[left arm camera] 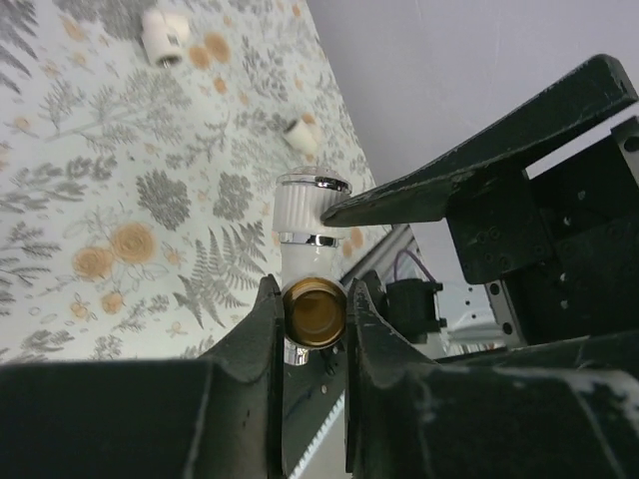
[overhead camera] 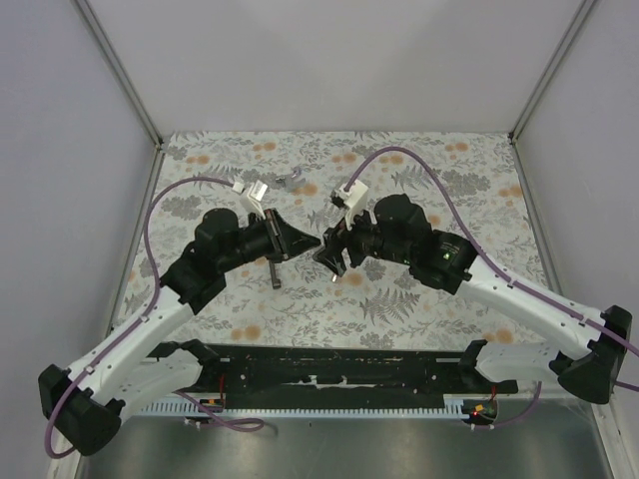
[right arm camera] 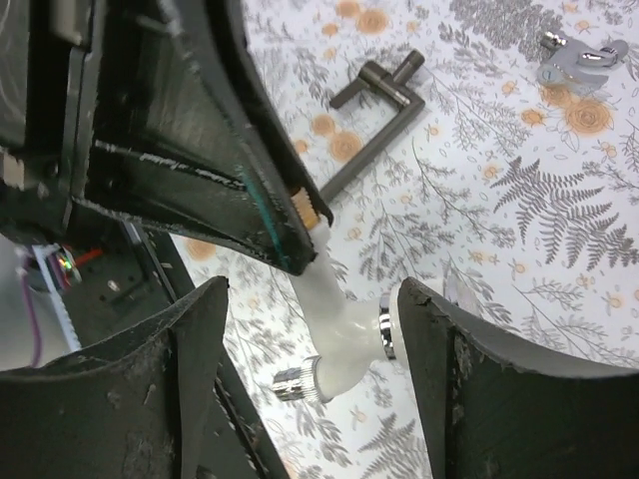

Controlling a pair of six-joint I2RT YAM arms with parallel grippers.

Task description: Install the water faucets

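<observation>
A white water faucet with a ribbed cap and chrome rings hangs above the flowered table. My left gripper is shut on its brass threaded end. In the right wrist view the same water faucet runs down from the left finger to a knurled chrome tip. My right gripper stands open around it, and its right pad lies against the capped end. In the top view, the left gripper and right gripper meet tip to tip at the table's middle, hiding the faucet.
A dark T-shaped metal tool lies on the table beneath the left gripper, also in the top view as the T-shaped tool. A small grey metal piece lies further back. Two more white plastic pieces rest near the right side.
</observation>
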